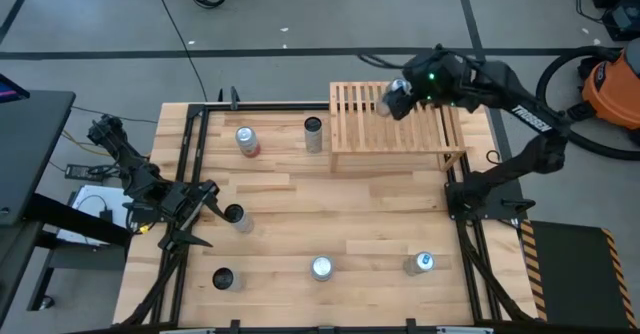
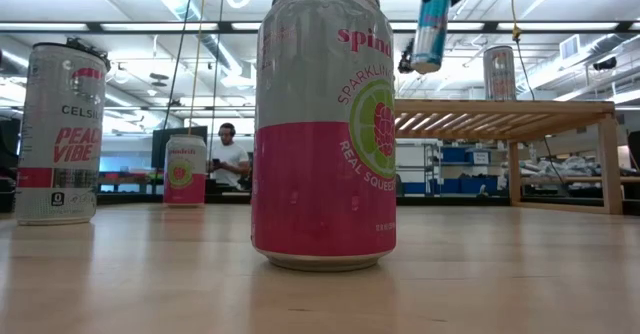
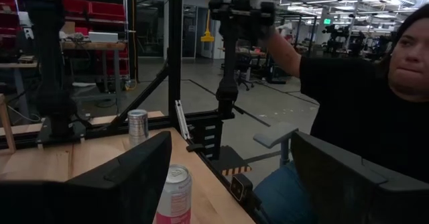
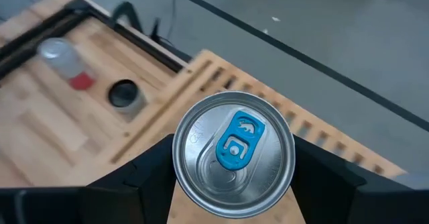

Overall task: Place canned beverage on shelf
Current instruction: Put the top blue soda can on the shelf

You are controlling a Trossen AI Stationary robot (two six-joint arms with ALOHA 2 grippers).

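Ceiling strip lights [image 2: 150, 26] flood the room evenly and bright, leaving only soft, short shadows beside the cans on the wooden table [image 1: 300, 214]. The nearest pink can [image 2: 325, 124] shows a mild sheen. The held can's silver lid [image 4: 233, 153] gleams; the floor behind it blurs.

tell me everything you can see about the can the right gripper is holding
The held can is slim, with a silver lid and blue pull tab; its side shows blue and white in the low view. It hangs upright above the shelf, clear of the slats. The right gripper clasps it on both sides, and nothing else touches it.
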